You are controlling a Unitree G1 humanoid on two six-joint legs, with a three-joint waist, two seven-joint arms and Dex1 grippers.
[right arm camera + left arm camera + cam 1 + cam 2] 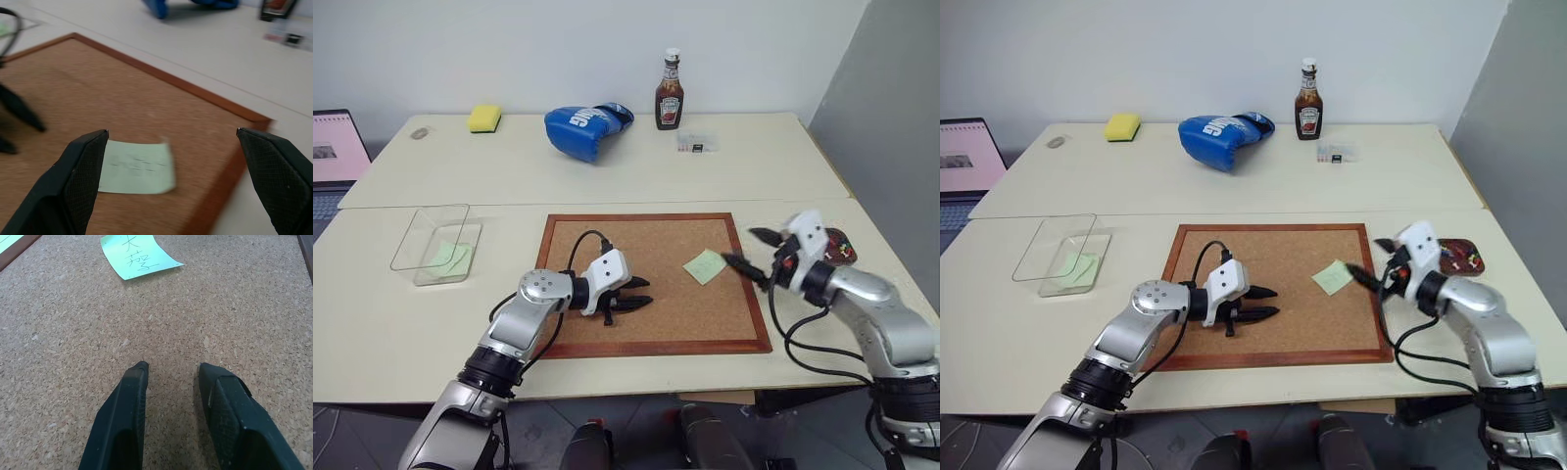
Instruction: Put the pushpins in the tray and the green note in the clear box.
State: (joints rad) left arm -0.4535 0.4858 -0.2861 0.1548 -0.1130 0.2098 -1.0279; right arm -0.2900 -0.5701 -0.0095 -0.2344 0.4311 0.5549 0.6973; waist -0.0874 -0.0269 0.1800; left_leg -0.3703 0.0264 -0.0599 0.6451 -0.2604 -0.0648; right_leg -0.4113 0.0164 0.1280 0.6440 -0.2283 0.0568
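- Pale green square paper note point(705, 265) lies flat on the wood-framed cork board point(646, 323), in its right half near the right frame edge; it carries handwriting; it sits turned so its corners point along the board's edges
- You already have a second pale green slip point(447, 258) inside the clear shallow plastic box point(411, 238), which sits on the table well left of the board
- Small dark brown tray point(1459, 257) is on the table just right of the board, with coloured pushpins point(1470, 257) in it as far as you can tell; too small to count
- Right gripper point(756, 253): fingers spread wide, empty, hanging just right of the note with the tips aimed at it across the board's right edge; in its wrist view the note lies between the two fingers
- Left gripper point(639, 293): fingers partly apart, holding nothing, low over the bare cork left of board centre, pointing toward the note but clearly apart from it
- Judgement: your right arm is nearer by a good margin; note lies to its left and slightly forward; approach low from the right edge and pinch a corner or lifted edge
- Risk: flat paper on cork gives little to grab; fingertips may slide it rather than lift
- Box is on the far left; you may need a handover to the left arm
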